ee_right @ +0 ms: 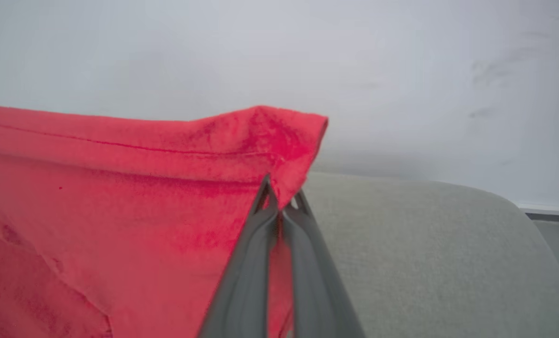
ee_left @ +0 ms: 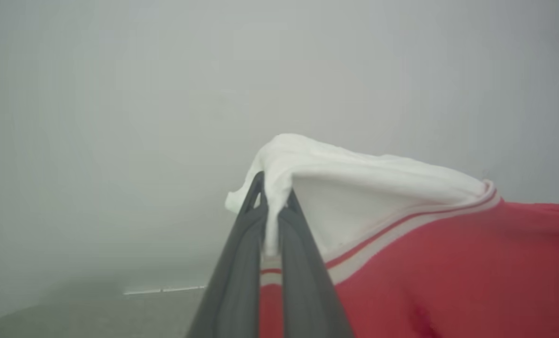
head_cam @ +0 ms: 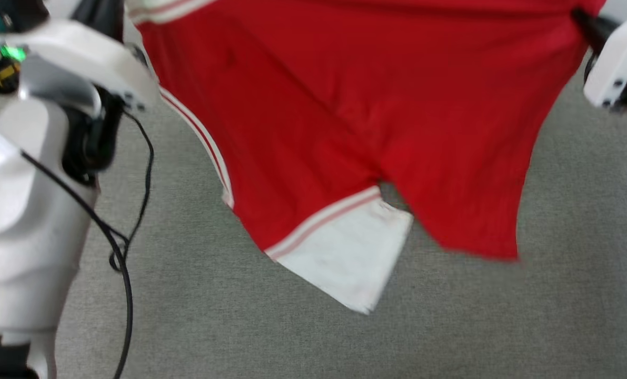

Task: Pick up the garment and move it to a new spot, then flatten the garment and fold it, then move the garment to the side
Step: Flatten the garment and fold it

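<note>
Red garment (head_cam: 345, 121) hangs spread in the air between two claws, clear above a grey fabric surface (head_cam: 555, 326). At the left, the left claw (ee_left: 273, 188) is clenched on a white sleeve (ee_left: 354, 188). At the right, the right claw (ee_right: 282, 191) is clamped on a red hem corner (ee_right: 284, 136). A second sleeve (head_cam: 345, 263) dangles lowest, near the middle. The carry to a new spot appears to be the step in hand. The next move likely calls for lowering both claws together with the cloth kept taut, so it lands flat before any release and folding.
</note>
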